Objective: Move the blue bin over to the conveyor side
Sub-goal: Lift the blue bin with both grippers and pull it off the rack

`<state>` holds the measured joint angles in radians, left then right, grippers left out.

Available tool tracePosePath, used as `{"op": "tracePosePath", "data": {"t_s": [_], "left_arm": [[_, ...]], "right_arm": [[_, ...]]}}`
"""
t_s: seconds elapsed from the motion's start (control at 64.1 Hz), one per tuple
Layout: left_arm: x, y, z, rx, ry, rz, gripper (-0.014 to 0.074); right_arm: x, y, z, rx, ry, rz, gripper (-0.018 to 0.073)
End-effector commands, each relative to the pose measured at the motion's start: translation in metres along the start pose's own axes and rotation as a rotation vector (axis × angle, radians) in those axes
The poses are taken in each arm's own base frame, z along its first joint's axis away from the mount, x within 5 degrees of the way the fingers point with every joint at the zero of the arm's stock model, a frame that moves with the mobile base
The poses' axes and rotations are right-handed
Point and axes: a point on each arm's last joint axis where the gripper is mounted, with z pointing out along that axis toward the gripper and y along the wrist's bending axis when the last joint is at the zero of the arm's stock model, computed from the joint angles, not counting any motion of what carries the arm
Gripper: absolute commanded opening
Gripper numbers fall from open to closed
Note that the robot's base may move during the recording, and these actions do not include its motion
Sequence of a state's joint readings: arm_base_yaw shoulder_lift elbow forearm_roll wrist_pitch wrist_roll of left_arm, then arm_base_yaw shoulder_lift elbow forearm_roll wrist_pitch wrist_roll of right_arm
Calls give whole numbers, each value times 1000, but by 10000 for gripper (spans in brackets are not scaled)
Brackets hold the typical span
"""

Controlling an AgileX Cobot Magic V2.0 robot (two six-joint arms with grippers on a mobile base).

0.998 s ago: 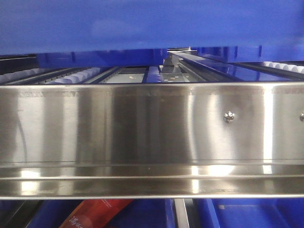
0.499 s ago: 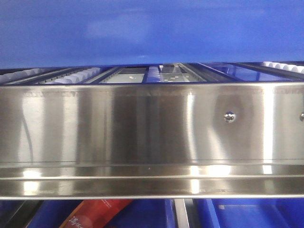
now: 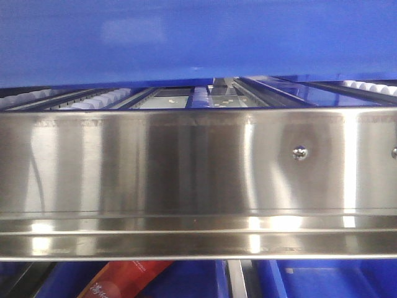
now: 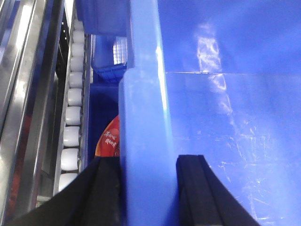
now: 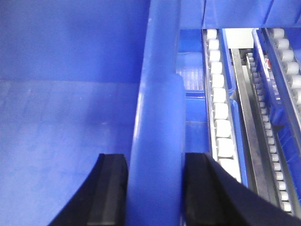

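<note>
The blue bin (image 3: 198, 37) fills the top of the front view, its underside just above the roller rack behind a steel rail. In the left wrist view my left gripper (image 4: 148, 188) is shut on the blue bin's thick rim (image 4: 146, 117), one black finger outside, one inside the bin. In the right wrist view my right gripper (image 5: 155, 188) is shut on the bin's opposite rim (image 5: 157, 108) in the same way. The bin's glossy inside (image 4: 235, 117) is empty. The conveyor side with its dark belt and red band is out of view.
A wide polished steel rail (image 3: 198, 174) crosses the front view. White rollers (image 4: 70, 136) (image 5: 221, 117) run in tracks beside the bin on both sides. A red packet (image 3: 124, 279) (image 4: 109, 139) lies in a blue crate on the lower level. Another blue crate (image 4: 110, 56) sits further along.
The bin's lower edge dropped in the front view, covering the gap behind it, then rose slightly again. The rail and rollers have not moved.
</note>
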<state>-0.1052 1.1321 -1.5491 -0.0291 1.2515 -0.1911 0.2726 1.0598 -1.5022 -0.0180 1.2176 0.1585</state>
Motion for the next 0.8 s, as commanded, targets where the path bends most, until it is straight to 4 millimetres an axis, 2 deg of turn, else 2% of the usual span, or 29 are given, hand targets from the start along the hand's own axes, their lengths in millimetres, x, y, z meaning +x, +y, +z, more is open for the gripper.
{"op": "tracePosePath", "data": {"t_s": [0.0,0.78], "left_arm": [[-5,0,-12,0,-99,12,-20],[-6,0,-12,1,-108,13,-20]], "right_arm": [[-9,-3,-13,23,-139,-38,-79],[-9,-3,-13,23,-141,-38,-79]]}}
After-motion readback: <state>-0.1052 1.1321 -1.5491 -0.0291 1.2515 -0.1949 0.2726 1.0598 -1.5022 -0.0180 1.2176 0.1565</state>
